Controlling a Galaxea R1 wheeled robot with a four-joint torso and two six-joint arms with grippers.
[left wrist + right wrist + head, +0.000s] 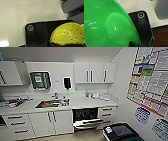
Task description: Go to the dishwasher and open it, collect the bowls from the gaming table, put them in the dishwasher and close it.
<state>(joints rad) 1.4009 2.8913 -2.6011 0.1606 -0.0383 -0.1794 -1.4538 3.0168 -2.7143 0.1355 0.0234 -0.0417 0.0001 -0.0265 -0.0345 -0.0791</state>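
The kitchenette wall stood dead ahead in the head view: a long white counter over white cabinets, wall cupboards above, a sheet of posters on the right-hand wall. Under the counter, right of the sink, the dishwasher was open, its steel-grey door dropped partway and a dark rack showing behind it. A dark bin sat on the floor near the lower right.

Down at the right wrist, the green bowl loomed huge, its round base turned to the camera, close against the arm's dark plate; how the right gripper sat on it, I couldn't tell. At the left wrist, the smaller yellow bowl, dotted with little holes, showed over pale floor; the left gripper's state couldn't be read either. A tap rose behind the sink.
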